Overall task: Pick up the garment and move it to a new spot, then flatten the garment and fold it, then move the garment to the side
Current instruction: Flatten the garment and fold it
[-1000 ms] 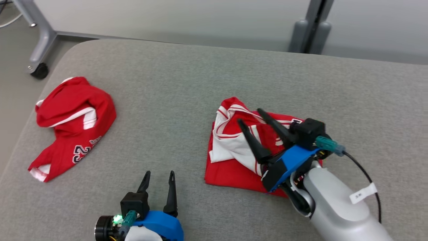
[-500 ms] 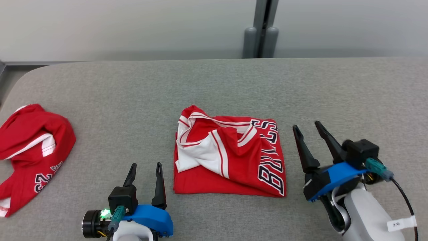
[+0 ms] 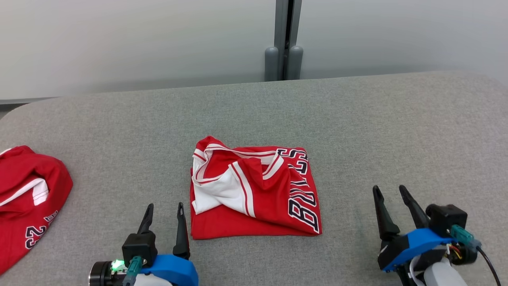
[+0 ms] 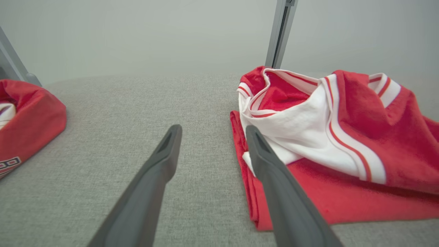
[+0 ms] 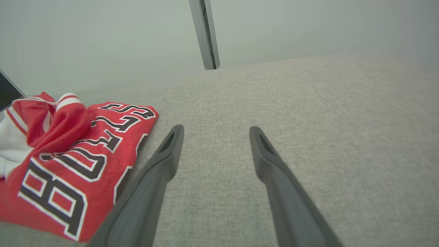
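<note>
A red garment (image 3: 254, 190) with white trim and black lettering lies folded in a rough square in the middle of the grey table (image 3: 397, 119). My left gripper (image 3: 165, 205) stands open just left of its near left corner, nothing between the fingers. In the left wrist view the garment (image 4: 343, 137) lies right of the left gripper (image 4: 212, 128), its edge close by the right finger. My right gripper (image 3: 388, 187) is open and empty to the garment's right, apart from it. In the right wrist view the garment (image 5: 68, 157) lies left of the right gripper (image 5: 216, 128).
A second red garment (image 3: 27, 198), crumpled, lies at the table's left edge, also in the left wrist view (image 4: 31, 116). A grey post (image 3: 283, 39) stands behind the table against a pale wall. Bare grey table surface stretches to the right and back.
My right gripper has come off the folded garment and drawn back to its right, still open. The head camera has turned right. The left gripper has moved a little closer to the garment.
</note>
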{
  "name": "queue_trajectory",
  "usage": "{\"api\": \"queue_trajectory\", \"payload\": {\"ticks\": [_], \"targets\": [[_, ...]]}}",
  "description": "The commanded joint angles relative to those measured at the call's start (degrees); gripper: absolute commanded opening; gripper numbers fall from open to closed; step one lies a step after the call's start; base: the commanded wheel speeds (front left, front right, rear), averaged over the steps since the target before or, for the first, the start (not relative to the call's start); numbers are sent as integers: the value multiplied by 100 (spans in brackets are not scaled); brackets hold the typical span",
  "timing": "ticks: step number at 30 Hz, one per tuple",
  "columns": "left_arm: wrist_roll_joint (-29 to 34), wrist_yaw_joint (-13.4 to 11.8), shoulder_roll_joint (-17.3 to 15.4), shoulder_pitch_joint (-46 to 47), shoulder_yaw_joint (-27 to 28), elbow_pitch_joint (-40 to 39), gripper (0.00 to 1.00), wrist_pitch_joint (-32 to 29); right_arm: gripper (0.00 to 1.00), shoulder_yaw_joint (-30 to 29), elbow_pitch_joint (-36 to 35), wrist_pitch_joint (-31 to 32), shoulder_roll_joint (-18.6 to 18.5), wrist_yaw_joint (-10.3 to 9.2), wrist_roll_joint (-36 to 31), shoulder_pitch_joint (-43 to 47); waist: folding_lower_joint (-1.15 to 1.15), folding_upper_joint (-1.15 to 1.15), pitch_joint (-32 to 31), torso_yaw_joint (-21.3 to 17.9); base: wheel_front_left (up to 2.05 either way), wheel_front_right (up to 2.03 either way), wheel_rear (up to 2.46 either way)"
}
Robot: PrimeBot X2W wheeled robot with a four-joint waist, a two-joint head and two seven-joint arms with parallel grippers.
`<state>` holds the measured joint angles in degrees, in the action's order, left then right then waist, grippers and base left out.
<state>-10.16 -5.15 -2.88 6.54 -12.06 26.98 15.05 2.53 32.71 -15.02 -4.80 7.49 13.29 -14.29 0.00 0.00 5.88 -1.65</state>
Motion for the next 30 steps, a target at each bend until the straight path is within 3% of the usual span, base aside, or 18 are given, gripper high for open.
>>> {"api": "queue_trajectory", "payload": {"ticks": [1,13,26,30], "targets": [[27,-2,-1,-67,2,-61,100,17,100,-103,11,-19,44,0,-24,138,0,0,-27,-17,0,0,0],[8,-16,-1,-64,-47,-197,100,18,100,-97,-78,-19,174,0,-101,48,0,0,90,-19,0,0,0],[-297,-50,1,87,-410,-61,100,18,100,1892,328,-19,74,0,432,-1011,0,0,395,689,0,0,0],[-357,-85,0,97,-444,-71,100,18,100,2205,560,-18,19,0,587,-1282,0,0,478,895,0,0,0]]}}
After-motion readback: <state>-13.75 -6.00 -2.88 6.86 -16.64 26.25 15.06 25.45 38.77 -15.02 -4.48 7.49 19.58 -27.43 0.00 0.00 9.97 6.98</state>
